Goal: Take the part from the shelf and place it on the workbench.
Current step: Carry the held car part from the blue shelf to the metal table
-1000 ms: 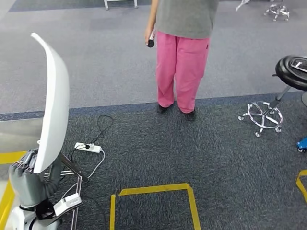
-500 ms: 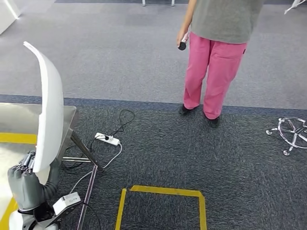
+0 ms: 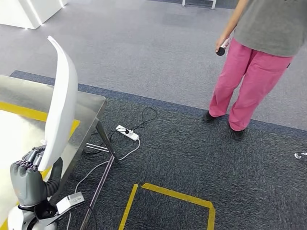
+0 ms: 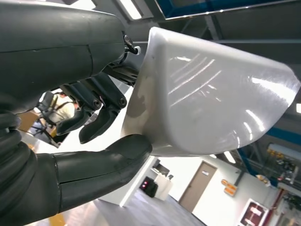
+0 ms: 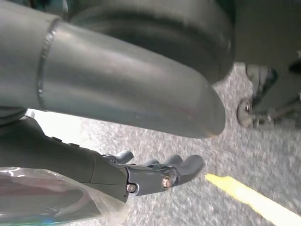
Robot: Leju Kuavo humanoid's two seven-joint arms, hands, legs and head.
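Swinging left, I've brought the workbench (image 3: 87, 108) closer; left hand (image 3: 27, 182) grasps the part (image 3: 61, 105) low, right hand (image 5: 152, 174) hangs empty, fingers loosely apart; top-heavy, it may tip.

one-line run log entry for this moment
stage: carrying | left hand: holds white part upright | right hand: empty | workbench: near left

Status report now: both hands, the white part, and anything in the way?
Left hand grips curved white plastic part, held upright beside steel workbench. Right hand holds nothing, fingers apart. Person in pink trousers stands off to the right.
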